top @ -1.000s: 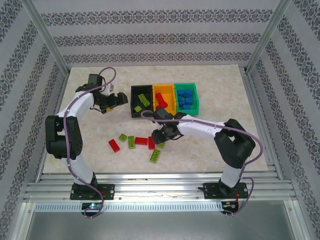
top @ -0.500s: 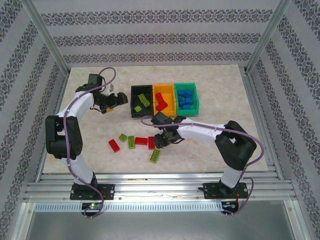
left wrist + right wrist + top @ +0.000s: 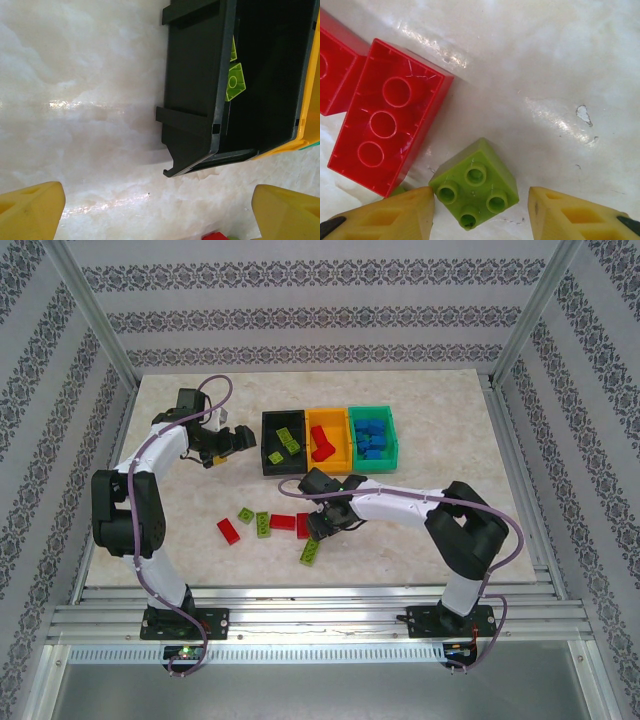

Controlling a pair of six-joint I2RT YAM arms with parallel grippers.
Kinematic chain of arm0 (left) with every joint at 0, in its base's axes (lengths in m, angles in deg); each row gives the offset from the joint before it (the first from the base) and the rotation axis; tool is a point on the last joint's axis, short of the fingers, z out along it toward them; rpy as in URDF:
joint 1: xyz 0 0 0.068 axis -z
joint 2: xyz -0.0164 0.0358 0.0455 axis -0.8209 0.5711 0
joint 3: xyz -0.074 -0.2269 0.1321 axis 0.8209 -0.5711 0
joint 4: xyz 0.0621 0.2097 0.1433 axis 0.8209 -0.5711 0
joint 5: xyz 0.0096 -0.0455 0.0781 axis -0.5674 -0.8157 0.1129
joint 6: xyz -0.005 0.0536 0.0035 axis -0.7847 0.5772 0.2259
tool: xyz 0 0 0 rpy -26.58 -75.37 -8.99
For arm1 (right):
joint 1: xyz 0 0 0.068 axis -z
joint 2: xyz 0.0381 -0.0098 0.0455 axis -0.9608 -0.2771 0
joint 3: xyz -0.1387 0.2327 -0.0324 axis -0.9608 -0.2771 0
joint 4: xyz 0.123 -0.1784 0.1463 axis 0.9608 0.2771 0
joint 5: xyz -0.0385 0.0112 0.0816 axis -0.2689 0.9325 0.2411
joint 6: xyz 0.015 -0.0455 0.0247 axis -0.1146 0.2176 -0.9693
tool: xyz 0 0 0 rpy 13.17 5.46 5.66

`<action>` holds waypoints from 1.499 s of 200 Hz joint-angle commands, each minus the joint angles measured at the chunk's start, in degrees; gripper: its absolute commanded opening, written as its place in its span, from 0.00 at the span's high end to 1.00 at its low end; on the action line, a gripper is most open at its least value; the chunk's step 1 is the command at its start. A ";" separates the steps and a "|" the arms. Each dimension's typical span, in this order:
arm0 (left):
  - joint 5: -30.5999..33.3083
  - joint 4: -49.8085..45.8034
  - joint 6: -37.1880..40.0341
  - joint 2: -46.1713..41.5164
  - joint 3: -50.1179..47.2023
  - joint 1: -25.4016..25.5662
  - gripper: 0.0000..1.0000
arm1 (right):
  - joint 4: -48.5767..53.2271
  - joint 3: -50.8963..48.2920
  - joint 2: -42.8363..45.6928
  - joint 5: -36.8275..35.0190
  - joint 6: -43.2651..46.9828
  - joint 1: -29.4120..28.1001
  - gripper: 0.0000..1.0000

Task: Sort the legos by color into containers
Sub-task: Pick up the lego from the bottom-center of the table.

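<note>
**Change from the earlier frame.** In the top view the right arm has moved slightly down since a second ago, away from the bins and toward the loose legos. The right end effector point(image 3: 320, 527) now sits over the red pair at frame centre. The left arm and the loose bricks have not shifted.

**End effectors.**
- The right end effector point(image 3: 481, 212) is partly open and straddles a small lime brick point(image 3: 475, 186) lying studs-up on the table point(image 3: 440, 410). The fingertip point(image 3: 395, 215) at lower left of the wrist frame touches the brick's corner. The one at lower right stands apart, so the brick is not gripped.
- The left end effector point(image 3: 232, 440) hovers just left of the black bin point(image 3: 266, 440). It is spread wide and holds nothing.

**Containers.** The three are joined in a row at upper centre of the top view.
- The black bin holds three lime bricks point(image 3: 289, 438).
- The orange-yellow bin point(image 3: 340, 455) holds red pieces point(image 3: 321, 445).
- The green bin point(image 3: 393, 440) holds blue bricks point(image 3: 370, 438).

**Loose on the table, below the bins.**
- Red brick at left point(image 3: 229, 531)
- Two lime bricks point(image 3: 263, 525)
- Red pair point(image 3: 283, 522)
- Lime brick lowest point(image 3: 310, 552)

**Obscured.**
- The straddled lime brick is covered by the arm in the top view.
- The blue bricks overlap, so their count is indeterminate.
- In the right wrist view a second red brick point(image 3: 335, 75) is cut off at upper left, beside a large red brick point(image 3: 390, 115).
- In the left wrist view a red scrap point(image 3: 215, 236) is cut by the bottom edge.
</note>
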 commanded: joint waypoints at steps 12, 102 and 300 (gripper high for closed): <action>-0.26 -0.54 0.09 0.79 1.22 -0.80 0.04 | 1.09 0.20 -1.33 -1.86 1.08 -0.62 0.47; 0.31 -0.99 0.41 1.00 1.32 -0.81 0.03 | 0.22 2.93 -4.95 -0.53 1.42 -1.18 0.51; -1.09 -0.51 -0.10 1.19 1.60 -0.80 0.03 | -3.72 6.74 -4.05 3.73 -0.72 1.18 0.76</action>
